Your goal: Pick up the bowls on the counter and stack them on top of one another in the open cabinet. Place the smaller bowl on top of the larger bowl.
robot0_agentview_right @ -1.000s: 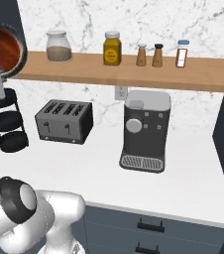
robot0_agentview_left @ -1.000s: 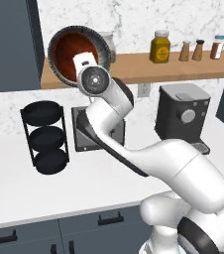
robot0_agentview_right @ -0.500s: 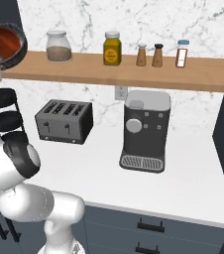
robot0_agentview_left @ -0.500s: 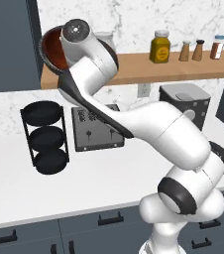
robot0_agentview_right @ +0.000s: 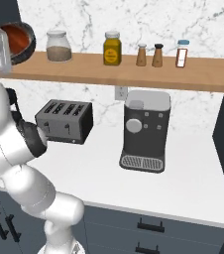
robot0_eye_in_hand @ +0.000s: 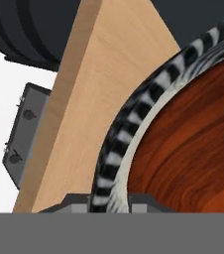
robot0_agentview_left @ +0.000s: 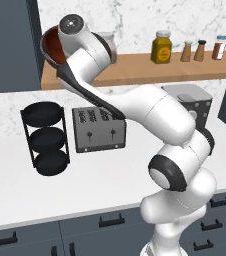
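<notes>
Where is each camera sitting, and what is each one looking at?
Left base view: behind the arm on its left, looking forward and down at the counter, the toaster and the black rack; the white arm rises from the lower right.
Right base view: behind on the right, facing the coffee machine and the wooden shelf; the arm is at the left.
Hand view: on the hand, close up on the red-brown bowl beside the shelf.
Both base views share the toaster, shelf and bowl.
</notes>
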Motion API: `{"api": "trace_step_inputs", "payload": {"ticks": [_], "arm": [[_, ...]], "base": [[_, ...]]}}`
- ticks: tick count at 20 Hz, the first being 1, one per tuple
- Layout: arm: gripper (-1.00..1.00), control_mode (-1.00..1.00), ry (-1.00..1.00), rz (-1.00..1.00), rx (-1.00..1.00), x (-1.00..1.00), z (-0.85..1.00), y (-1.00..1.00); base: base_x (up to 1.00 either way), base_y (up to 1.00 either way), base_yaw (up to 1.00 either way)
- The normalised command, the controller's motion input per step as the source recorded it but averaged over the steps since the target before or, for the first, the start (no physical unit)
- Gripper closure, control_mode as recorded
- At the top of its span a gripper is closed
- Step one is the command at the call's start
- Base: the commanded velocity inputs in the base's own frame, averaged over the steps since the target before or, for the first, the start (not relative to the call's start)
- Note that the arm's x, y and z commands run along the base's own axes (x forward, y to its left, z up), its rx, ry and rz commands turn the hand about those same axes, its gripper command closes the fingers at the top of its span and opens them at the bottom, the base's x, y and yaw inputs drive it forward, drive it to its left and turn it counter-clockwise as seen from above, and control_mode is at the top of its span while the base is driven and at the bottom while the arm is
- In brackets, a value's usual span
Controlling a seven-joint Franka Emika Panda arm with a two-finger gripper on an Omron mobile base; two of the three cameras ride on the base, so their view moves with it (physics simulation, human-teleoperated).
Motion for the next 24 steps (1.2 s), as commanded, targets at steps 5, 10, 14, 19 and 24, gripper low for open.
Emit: {"api": "trace_step_inputs", "payload": {"ticks": [5, 10, 14, 19, 24], "arm": [[-1.00, -1.00, -0.01, 0.00, 0.00, 0.71, -0.11, 0.00], [-1.00, -1.00, -0.16, 0.00, 0.00, -0.44, 0.00, -0.03], [-1.00, -1.00, -0.42, -0.05, 0.00, -1.00, -0.34, -0.26], [-1.00, -1.00, -0.22, -0.07, 0.00, -1.00, -0.99, -0.55], [-1.00, -1.00, -0.05, -0.05, 0.00, -1.00, -1.00, -0.81]], "base": [[0.00, 0.00, 0.00], [0.00, 0.00, 0.00], [0.00, 0.00, 0.00], [0.00, 0.00, 0.00], [0.00, 0.00, 0.00]]}}
